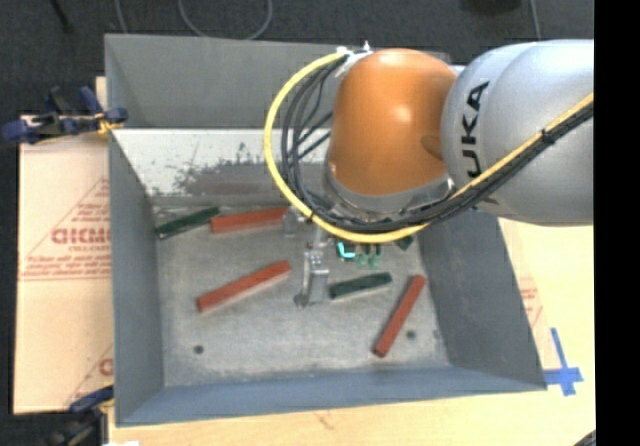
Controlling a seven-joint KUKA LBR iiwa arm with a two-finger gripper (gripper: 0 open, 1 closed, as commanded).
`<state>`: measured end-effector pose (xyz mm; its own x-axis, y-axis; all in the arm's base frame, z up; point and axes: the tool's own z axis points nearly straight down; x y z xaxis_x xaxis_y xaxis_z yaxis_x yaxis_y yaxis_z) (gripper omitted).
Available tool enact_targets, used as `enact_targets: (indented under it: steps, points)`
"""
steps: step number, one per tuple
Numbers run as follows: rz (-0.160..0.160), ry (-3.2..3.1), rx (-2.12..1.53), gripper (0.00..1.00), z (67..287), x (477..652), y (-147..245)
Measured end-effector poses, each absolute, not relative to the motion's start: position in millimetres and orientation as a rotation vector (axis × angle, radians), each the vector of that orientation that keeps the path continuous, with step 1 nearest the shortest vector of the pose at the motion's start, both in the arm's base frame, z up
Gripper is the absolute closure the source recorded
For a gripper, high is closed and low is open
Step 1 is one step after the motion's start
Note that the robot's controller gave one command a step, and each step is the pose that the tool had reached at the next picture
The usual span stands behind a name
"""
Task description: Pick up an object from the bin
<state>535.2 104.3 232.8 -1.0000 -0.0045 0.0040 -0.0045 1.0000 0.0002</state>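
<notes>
My gripper (311, 286) reaches down below the orange cover to the bin floor, near the middle. It stands between the right end of a long red stick (244, 286) and the left end of a short dark green stick (360, 285). Both sticks lie flat close beside it; I cannot tell whether it touches either. Another red stick (399, 316) lies slanted to the right of the green one.
At the back left of the bin floor lie a dark green stick (186, 223) and a red stick (247, 220), end to end. The arm and its cable loop cover the back right of the bin.
</notes>
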Motion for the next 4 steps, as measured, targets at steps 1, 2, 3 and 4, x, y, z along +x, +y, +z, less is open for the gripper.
enact_targets:
  steps: [1,2,3,4]
  points:
    - [-0.001,-3.040,0.790,0.00,113.9,564.2,141.2]
    - [0.000,-3.002,0.942,0.00,69.0,602.1,164.9]
    - [-0.003,-3.005,0.933,1.00,71.0,601.7,164.9]
    - [0.003,-3.008,0.948,1.00,193.1,590.8,135.0]
